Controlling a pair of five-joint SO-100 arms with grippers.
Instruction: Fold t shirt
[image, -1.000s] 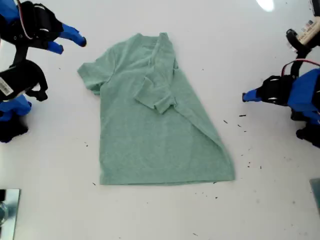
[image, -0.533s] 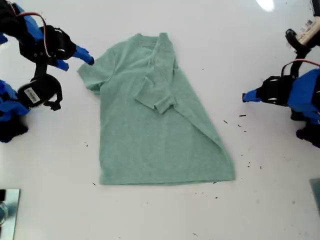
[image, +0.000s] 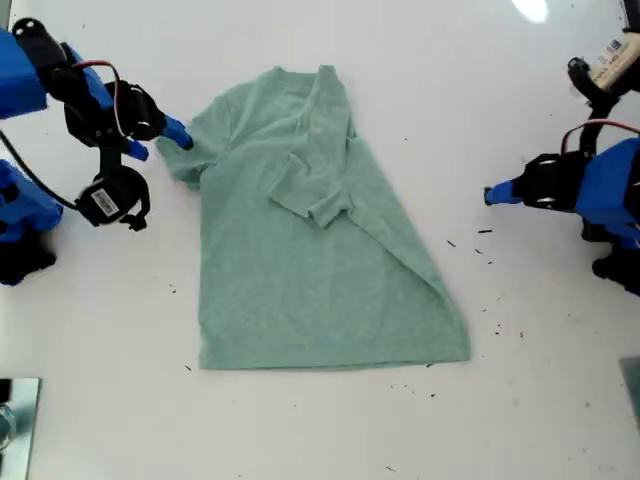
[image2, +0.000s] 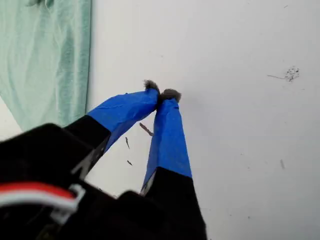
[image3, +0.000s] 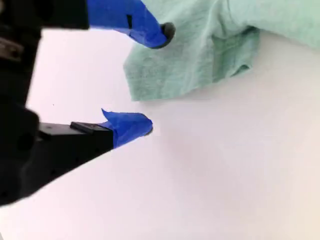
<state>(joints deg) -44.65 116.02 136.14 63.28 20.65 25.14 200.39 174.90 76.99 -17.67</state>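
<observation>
Sage-green heathered knit, the t shirt lies flat on the white bench, collar toward the far edge and hem toward the near edge in the exterior view, roughly central. One sleeve is already folded in over the chest; the other sleeve is spread out toward the exterior view's left. My second hand is at that sleeve with its blue-taped fingers spread wide, one tip over the cuff and the other on bare bench just beside it, nothing pinched yet. My first hand sits well apart on the exterior view's right, fingertips pressed together on nothing, only cloth edge in its view. Judgement: fabric is light, limp and non-slippery; it will drape and drag, not hold shape. Best hold is the doubled cuff hem, pinched close to the bench so only one layer lifts.
</observation>
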